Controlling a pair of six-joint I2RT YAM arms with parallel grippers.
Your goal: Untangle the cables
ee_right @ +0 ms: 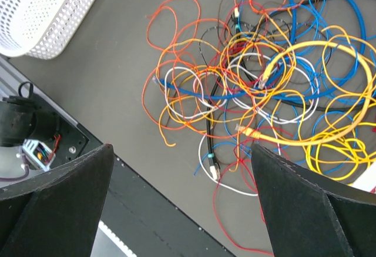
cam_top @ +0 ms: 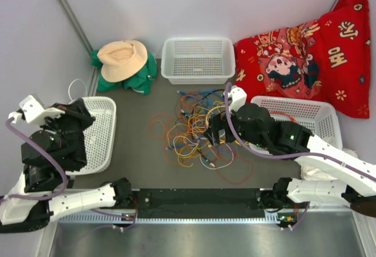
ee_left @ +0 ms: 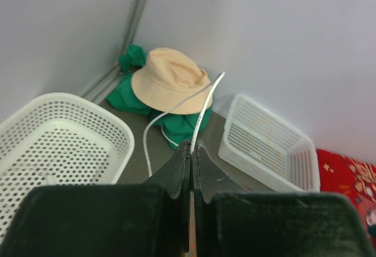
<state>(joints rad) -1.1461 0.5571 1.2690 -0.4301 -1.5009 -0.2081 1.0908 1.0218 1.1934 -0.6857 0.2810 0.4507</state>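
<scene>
1. Left end effector (ee_left: 192, 148): fully closed, pinching a thin white cable (ee_left: 202, 107). The cable rises from between the fingers and arcs toward the far side. This takes place above the white perforated plastic basket (ee_left: 120, 129) at the left of the dark table (cam_top: 135, 157).

2. Centre of the table: the tangle of thin yellow, orange, blue, red, white and black cables (cam_top: 197, 130) lies in loose, overlapping loops. Expect light, limp, slightly springy cords. A pulled strand will likely drag its neighbours, and the slim jackets may slip. Take hold close to an end plug or on the outlying orange loop (cam_top: 157, 124).

3. Right end effector (ee_right: 182, 148): jaws spread wide, holding nothing, poised over the tangle.
</scene>
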